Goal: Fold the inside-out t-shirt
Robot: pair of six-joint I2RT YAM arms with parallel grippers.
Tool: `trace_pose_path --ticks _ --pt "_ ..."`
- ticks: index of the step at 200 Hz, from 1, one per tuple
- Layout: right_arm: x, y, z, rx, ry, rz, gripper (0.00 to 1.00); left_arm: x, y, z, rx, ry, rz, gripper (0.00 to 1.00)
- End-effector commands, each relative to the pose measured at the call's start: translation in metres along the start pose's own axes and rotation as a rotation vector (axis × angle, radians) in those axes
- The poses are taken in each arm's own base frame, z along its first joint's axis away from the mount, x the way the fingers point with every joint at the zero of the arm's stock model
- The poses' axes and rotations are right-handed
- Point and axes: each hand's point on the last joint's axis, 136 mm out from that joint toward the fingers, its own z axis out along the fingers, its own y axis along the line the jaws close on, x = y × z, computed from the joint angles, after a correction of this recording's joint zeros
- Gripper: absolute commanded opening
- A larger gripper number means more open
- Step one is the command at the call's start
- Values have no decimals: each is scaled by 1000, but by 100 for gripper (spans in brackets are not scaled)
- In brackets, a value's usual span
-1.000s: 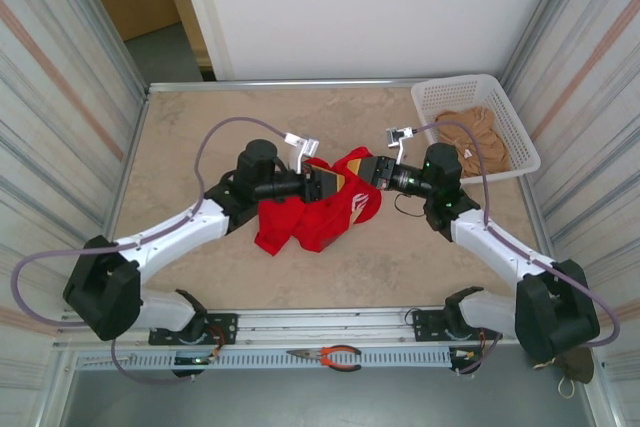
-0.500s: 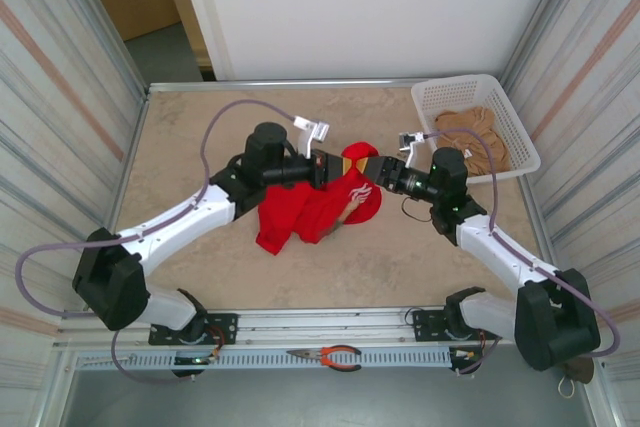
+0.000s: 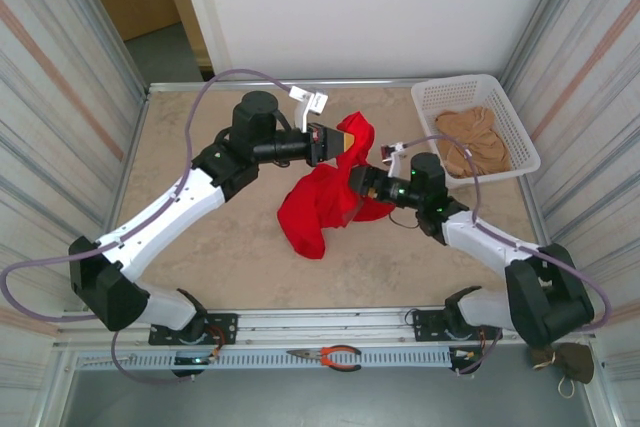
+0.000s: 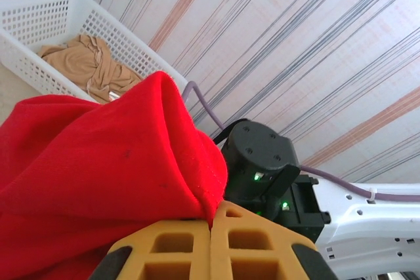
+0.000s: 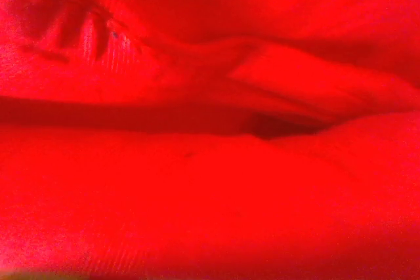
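The inside-out t-shirt (image 3: 318, 205) is bright red and hangs bunched from a raised corner down to the table's middle. My left gripper (image 3: 338, 143) is shut on that raised corner, above the table. In the left wrist view its yellow fingers (image 4: 170, 247) meet with a fold of the t-shirt (image 4: 98, 162) pinched in the seam between them. My right gripper (image 3: 362, 185) is pushed into the cloth from the right, low beside the hanging part. Its jaws are buried. Red t-shirt (image 5: 210, 195) covers the right wrist view, so its fingers are hidden.
A white basket (image 3: 500, 107) at the back right corner holds a tan-brown garment (image 3: 470, 142). The left wrist view also has the basket (image 4: 39, 18). Orange-handled pliers (image 3: 335, 355) lie on the front rail. Striped walls close in both sides.
My left arm has lifted its pinched corner up and toward the back, and the t-shirt now hangs from it. The right gripper has moved lower into the cloth.
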Motion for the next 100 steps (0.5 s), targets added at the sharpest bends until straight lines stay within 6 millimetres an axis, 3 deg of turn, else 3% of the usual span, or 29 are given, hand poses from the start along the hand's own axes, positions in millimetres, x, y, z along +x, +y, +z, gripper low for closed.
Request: trace_pose_path --ticks 1,17,34,49,79,100 --pt "-2 17 21 -47 9 -82 67 2 -2 0 23 4 -7 0" --pt "7 14 34 -59 45 -71 0 3 5 -2 -8 2 -7 0" --pt "17 -5 41 11 63 -56 0 -1 9 -8 -22 -12 -14 0" --pt "24 -41 39 150 69 -22 0 -8 8 -19 -38 -24 0 0" --pt "37 -115 17 338 65 119 0 -22 12 -45 -86 -67 13 0" --pt "44 -142 3 395 56 196 0 -24 20 -57 -111 -81 6 0"
